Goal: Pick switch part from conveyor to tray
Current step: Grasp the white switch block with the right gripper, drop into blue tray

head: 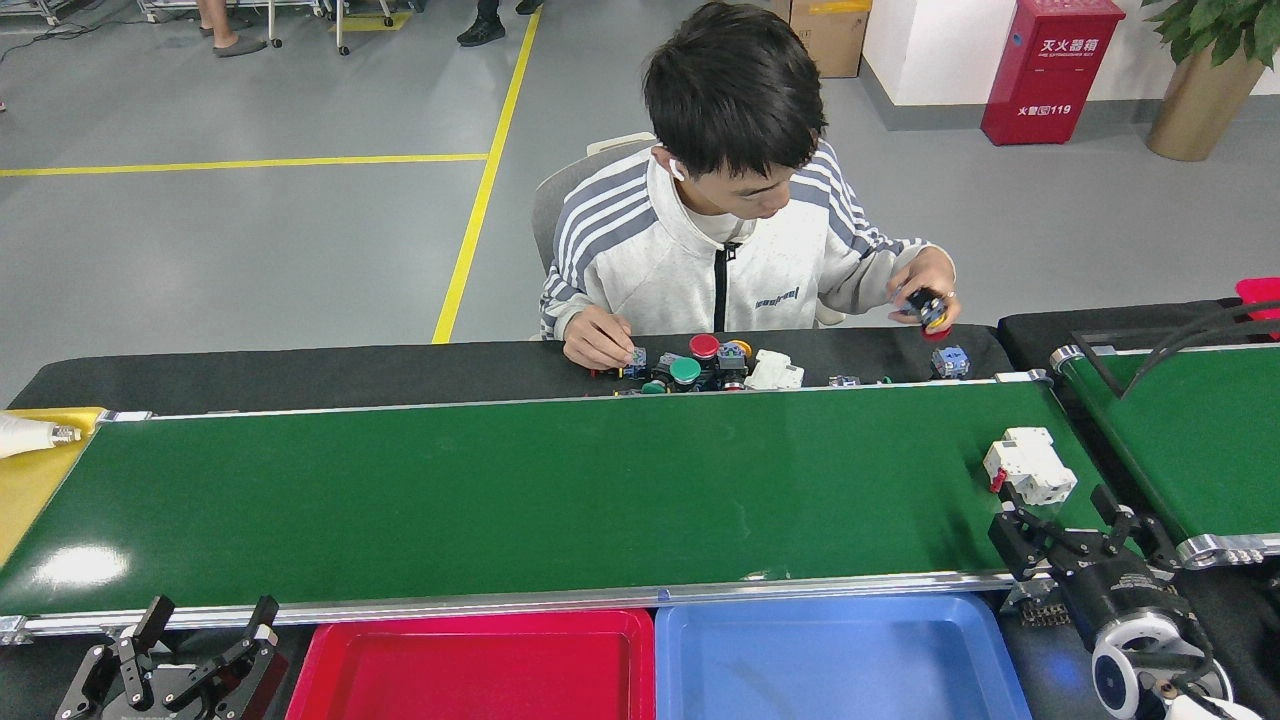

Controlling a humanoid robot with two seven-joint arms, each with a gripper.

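The switch (pixel 1030 466) lies on the conveyor (pixel 500 500) at its right end, just beyond the right gripper (pixel 1075 525). That gripper's fingers are spread; the left gripper (pixel 200 645), also spread, is far off.

Grey floor (pixel 250 250) with yellow lines (pixel 480 200); red fire cabinet (pixel 1050 70), potted plant (pixel 1200 90), cardboard box (pixel 825 35) by white wall (pixel 930 50).
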